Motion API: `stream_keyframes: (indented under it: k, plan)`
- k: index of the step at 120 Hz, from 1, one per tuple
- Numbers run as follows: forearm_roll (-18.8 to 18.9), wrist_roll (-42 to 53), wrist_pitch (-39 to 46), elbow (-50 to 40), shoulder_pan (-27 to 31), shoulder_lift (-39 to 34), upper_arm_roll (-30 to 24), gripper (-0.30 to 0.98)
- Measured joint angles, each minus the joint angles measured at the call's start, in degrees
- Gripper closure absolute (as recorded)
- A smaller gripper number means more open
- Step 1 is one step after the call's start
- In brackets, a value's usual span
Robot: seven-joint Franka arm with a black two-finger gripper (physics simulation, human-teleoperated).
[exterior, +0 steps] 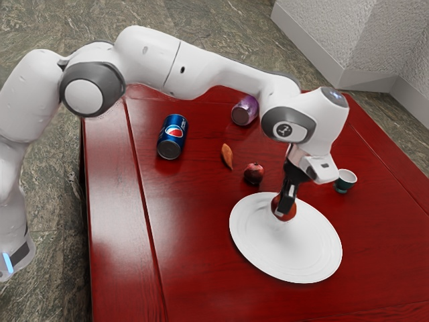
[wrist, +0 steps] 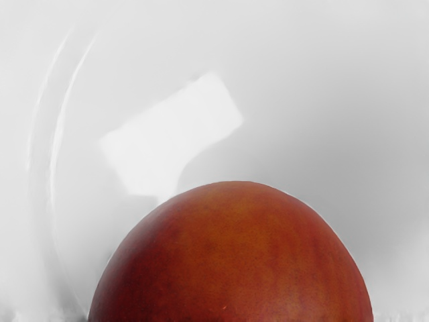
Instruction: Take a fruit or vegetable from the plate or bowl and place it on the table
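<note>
My gripper (exterior: 285, 203) is down at a round red-orange fruit (exterior: 291, 210), over the part of the white plate (exterior: 301, 256) nearest the dark red fruit. It partly covers the round fruit, and whether it is open or shut on the fruit is hidden. I cannot tell whether the fruit touches the plate. In the wrist view the fruit (wrist: 234, 258) looms large at the lower edge, with the pale plate (wrist: 322, 100) behind it.
On the red table (exterior: 194, 268) lie a dark red fruit (exterior: 254, 174) beside the plate, an orange-brown item (exterior: 227, 156), a blue Pepsi can (exterior: 173, 137) and a purple can (exterior: 244, 111). A small green-and-white cup (exterior: 345, 181) stands beyond the gripper.
</note>
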Motion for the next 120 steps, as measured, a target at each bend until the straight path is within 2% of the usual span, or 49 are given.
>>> stream_keyframes:
  k: [10,18,28,37,73,99,109,120]
  plan:
    - [3.4,-0.2,0.0,3.5,1.6,-3.7,0.4,0.48]
    - [5.7,-0.2,-0.7,7.3,6.4,-4.7,0.7,0.47]
    - [7.4,0.3,-1.3,11.3,13.9,-2.1,0.7,0.45]
    - [7.7,0.7,-1.8,13.5,17.4,2.2,0.8,0.47]
    - [7.9,2.1,-2.5,15.2,20.5,8.0,0.4,0.48]
    - [8.0,2.8,-2.7,15.4,21.4,8.7,0.3,0.48]
    - [7.8,3.1,-2.8,15.4,21.5,8.8,0.5,0.27]
    - [7.5,3.5,-3.0,15.5,21.5,8.9,0.4,0.14]
